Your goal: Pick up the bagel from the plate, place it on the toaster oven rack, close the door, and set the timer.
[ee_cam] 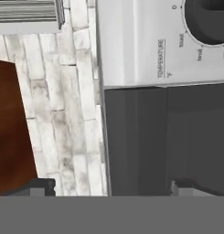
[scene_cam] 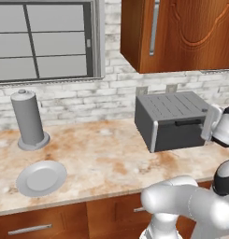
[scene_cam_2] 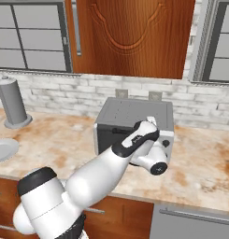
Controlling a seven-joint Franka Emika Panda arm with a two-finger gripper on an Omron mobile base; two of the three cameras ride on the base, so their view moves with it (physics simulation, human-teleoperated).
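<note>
Plate (scene_cam: 41,179), round light-grey with raised rim, sits on mottled stone counter (scene_cam: 106,158). Boxy grey oven (scene_cam: 174,119), door (scene_cam: 179,133) shut. Gripper (ee_cam: 111,192) wide open, holding nothing, facing its white control panel (ee_cam: 145,41).

Grey toaster oven (scene_cam: 174,120), light-grey plate (scene_cam: 41,178), mottled tan-and-rust counter (scene_cam: 102,158), whitish brick wall (scene_cam: 88,95).
</note>
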